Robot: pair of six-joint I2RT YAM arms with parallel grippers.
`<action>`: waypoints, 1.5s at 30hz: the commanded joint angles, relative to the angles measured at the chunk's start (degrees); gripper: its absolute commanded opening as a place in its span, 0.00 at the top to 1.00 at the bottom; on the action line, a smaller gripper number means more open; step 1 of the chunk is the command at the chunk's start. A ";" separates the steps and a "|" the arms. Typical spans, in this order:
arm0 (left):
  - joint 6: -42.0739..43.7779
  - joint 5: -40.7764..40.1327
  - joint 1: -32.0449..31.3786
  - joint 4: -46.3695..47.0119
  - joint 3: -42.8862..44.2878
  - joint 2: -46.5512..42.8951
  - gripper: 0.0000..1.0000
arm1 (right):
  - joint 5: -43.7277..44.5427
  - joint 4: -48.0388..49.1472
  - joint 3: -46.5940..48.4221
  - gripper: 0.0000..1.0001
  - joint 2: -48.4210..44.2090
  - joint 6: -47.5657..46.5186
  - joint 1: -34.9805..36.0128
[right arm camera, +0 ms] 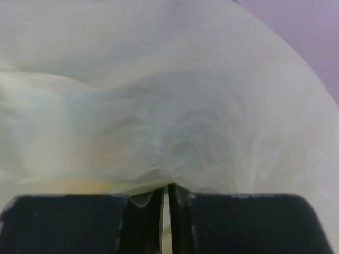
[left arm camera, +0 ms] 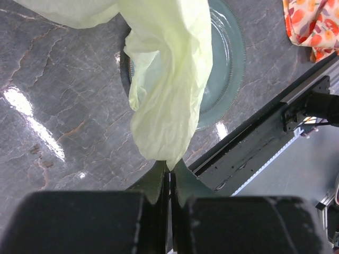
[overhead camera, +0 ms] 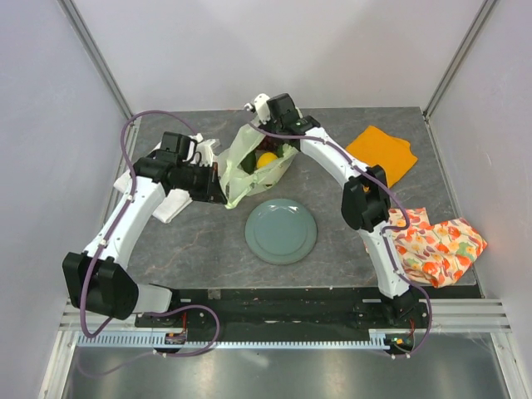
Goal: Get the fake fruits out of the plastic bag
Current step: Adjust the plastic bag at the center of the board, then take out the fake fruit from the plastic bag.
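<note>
The pale yellow-green plastic bag [overhead camera: 249, 166] hangs stretched open between my two grippers at the back middle of the table. Inside it I see a yellow-orange citrus [overhead camera: 266, 160], a green fruit [overhead camera: 247, 164] beside it and something dark behind. My left gripper [overhead camera: 219, 177] is shut on the bag's left handle loop [left arm camera: 167, 95], which is stretched out behind and left of the plate. My right gripper [overhead camera: 264, 126] is shut on the bag's far rim; its wrist view is filled by the bag film [right arm camera: 169, 106].
A grey-green plate [overhead camera: 281, 230] lies just in front of the bag, also in the left wrist view [left arm camera: 230, 58]. An orange cloth [overhead camera: 384, 152] lies at the back right, a fruit-print cloth [overhead camera: 436, 247] at the right edge, a white folded cloth [overhead camera: 170, 204] under my left arm.
</note>
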 commanded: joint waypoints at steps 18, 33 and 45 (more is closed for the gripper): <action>2.72 6.27 -1.53 -1.15 8.55 6.88 0.98 | -12.13 -3.20 -26.36 0.54 -28.16 0.67 -2.35; 3.33 7.51 -1.53 1.76 8.01 7.32 0.98 | -7.58 -1.88 -11.00 0.57 -8.39 7.70 -0.76; 3.68 7.25 -1.53 1.76 8.01 9.25 0.98 | 6.50 -0.30 -11.78 0.29 -1.01 7.79 -5.07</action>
